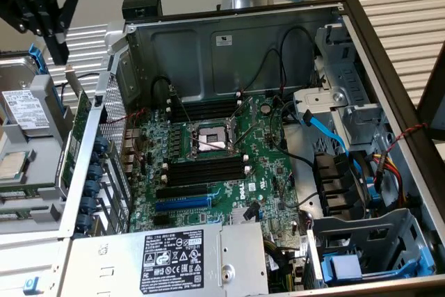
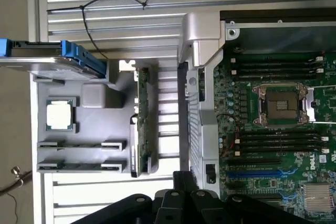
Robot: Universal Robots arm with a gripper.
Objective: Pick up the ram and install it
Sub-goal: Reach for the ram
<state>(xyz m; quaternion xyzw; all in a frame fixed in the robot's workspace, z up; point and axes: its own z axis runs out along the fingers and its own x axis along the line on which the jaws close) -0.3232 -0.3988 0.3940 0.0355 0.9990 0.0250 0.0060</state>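
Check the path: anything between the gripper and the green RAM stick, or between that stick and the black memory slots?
Nothing visible lies between the black gripper and the green ram stick, which stands on edge in a grey holder. Between that stick and the empty black memory slots stands the silver metal case wall.

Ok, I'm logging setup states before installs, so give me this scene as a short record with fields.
tool: black tool shut, holding nothing, raised outside the case near the tray
ram: long green circuit-board stick standing on edge in the grey tray, untouched
slots: long black slots on the green motherboard, no stick seated
case: open grey computer case
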